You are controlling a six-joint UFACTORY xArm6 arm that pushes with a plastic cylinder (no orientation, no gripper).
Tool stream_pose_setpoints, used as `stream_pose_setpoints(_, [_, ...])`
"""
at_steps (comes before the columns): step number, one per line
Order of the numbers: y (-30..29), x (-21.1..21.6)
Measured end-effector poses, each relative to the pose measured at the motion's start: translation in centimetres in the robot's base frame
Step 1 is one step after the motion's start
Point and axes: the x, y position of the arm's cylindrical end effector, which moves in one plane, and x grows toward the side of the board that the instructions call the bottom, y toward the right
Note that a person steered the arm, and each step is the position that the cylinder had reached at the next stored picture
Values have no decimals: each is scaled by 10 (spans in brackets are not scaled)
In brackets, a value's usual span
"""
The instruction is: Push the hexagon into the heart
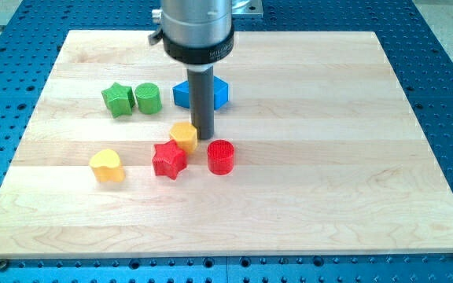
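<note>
The yellow hexagon (183,135) sits near the board's middle, touching the red star (169,159) below it. The yellow heart (107,165) lies apart, to the lower left of the hexagon. My tip (203,136) is down on the board right against the hexagon's right side. The rod rises from it to the grey arm housing (197,30) at the view's top.
A red cylinder (221,156) stands just lower right of my tip. A blue block (200,93) lies behind the rod, partly hidden. A green star (117,100) and a green cylinder (147,97) sit at upper left. The wooden board (352,173) rests on a blue perforated table.
</note>
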Motion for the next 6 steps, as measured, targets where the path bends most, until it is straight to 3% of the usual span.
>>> stream_pose_setpoints(1, [54,7])
stream_pose_setpoints(4, [-85,14])
stream_pose_setpoints(6, [-118,29])
